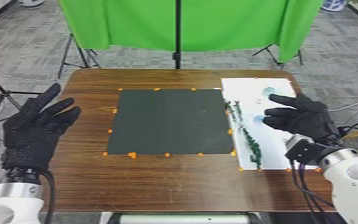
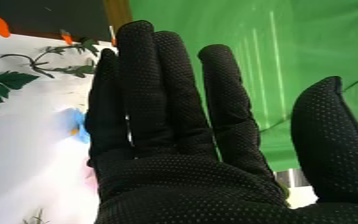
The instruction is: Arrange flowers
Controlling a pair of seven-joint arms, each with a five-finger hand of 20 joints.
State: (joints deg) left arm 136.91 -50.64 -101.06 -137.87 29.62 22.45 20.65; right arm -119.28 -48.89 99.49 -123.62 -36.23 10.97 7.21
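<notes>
In the head view, my left hand (image 1: 35, 127) is held over the table's left edge, fingers extended and apart. My right hand (image 1: 302, 116) hangs above the white sheet (image 1: 264, 156) on the right, holding nothing. A long green leafy stem (image 1: 251, 142) lies lengthwise on that sheet, to the left of my right hand and apart from it. Near the fingertips is a pale blue flower (image 1: 269, 91). The right wrist view shows my right hand (image 2: 193, 145) with straight fingers and the thumb spread away, green leaves (image 2: 2, 86) and a blue flower (image 2: 77, 125) beyond it.
A dark square mat (image 1: 169, 122) held by orange tabs covers the middle of the wooden table (image 1: 184, 185). Behind the table hang a green cloth (image 1: 127, 25) and its black stand (image 1: 177, 57). Cables run beside my right forearm.
</notes>
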